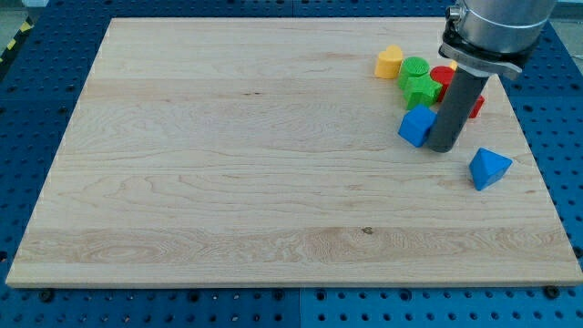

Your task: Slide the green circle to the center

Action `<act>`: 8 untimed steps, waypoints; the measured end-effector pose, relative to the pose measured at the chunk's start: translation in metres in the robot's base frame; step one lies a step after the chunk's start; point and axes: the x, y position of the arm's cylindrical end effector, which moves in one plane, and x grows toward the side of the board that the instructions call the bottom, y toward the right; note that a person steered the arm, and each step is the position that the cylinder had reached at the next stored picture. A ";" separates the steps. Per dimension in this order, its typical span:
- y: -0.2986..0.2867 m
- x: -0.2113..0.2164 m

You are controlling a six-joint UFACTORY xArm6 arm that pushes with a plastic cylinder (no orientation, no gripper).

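Robotics lab: wooden board on blue perforated bench, robot arm.

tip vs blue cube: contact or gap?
Touching, as far as the camera view shows: my tip sits flush against the right side of the blue cube, with no board visible between them.

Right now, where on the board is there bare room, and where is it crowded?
Bare: everything left of the yellow block and blue cube, plus the bottom strip below the blue triangle. Crowded: top right, where the green circle, green block, red blocks and my tip bunch.
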 end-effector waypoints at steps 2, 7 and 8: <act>-0.009 -0.008; -0.051 -0.032; -0.051 -0.033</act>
